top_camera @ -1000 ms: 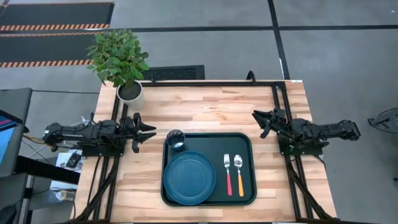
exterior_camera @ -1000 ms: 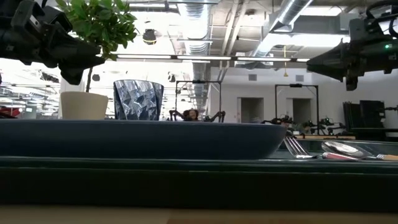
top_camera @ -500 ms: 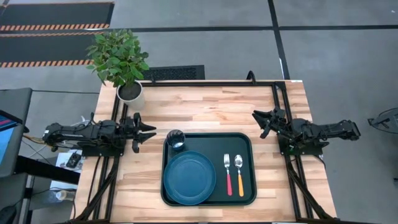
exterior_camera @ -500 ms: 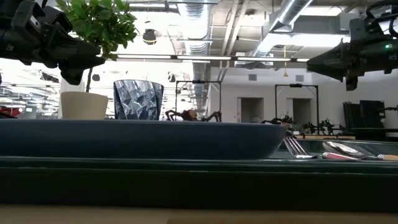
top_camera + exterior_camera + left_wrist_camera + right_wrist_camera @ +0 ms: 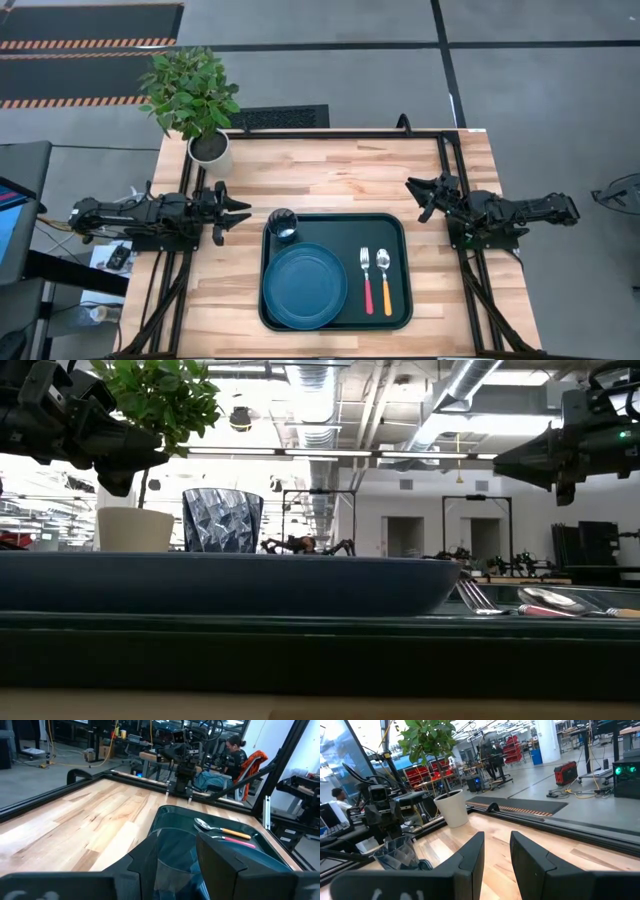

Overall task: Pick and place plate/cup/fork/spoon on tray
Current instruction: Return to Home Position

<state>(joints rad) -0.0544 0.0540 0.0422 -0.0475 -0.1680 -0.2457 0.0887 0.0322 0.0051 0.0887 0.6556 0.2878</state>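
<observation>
The dark green tray (image 5: 394,228) lies on the wooden table's near middle. On it lie the blue plate (image 5: 305,286) at the near left, the dark tumbler cup (image 5: 283,224) upright at the far left corner, the red-handled fork (image 5: 367,282) and the orange-handled spoon (image 5: 385,281) side by side at the right. My left gripper (image 5: 240,212) hovers open left of the tray, pointing at the cup. My right gripper (image 5: 418,198) hovers open beyond the tray's far right corner. Both are empty.
A potted plant in a white pot (image 5: 210,148) stands at the table's far left corner. Bare wood (image 5: 340,175) stretches across the far half of the table. A person (image 5: 235,751) sits in the room beyond the table.
</observation>
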